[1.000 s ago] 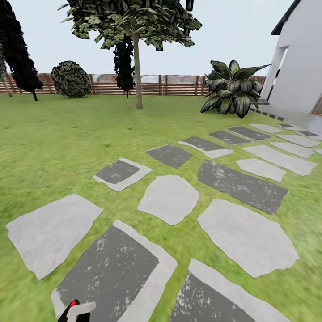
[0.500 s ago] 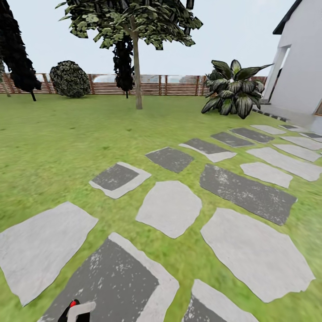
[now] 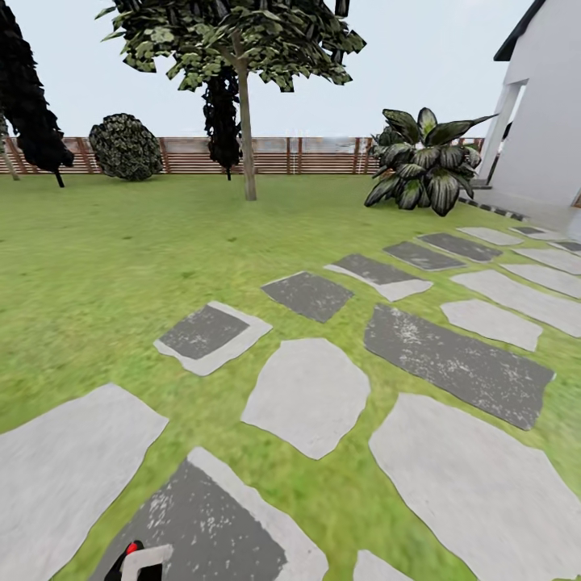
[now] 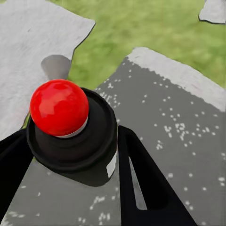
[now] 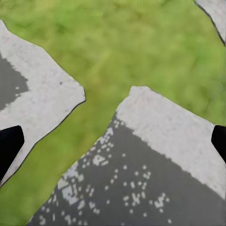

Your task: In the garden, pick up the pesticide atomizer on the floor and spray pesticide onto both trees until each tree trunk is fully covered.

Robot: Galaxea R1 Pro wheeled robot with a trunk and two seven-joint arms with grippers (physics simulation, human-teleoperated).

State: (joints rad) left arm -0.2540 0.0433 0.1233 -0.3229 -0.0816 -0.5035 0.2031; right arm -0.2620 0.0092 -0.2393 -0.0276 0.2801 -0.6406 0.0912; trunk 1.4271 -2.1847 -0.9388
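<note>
Green lawn [image 3: 121, 258] ringed by a brown slatted fence [image 3: 315, 155], crossed by flat grey stepping stones [image 3: 305, 395]. At far left, a dark conifer [image 3: 28, 97]; next, a round bush [image 3: 125, 145]; then a slim-trunked tree [image 3: 246, 121] with a patchy crown; further right, a broad-leafed plant [image 3: 424, 165] and a white house wall [image 3: 549, 121]. Pesticide atomizer [image 4: 70, 122], red top up, clamped between the left gripper [image 4: 70, 155] jaws, low at the head view's left edge. Right gripper [image 5: 113, 141] jaws spread wide above stone and grass, grasping nothing.
</note>
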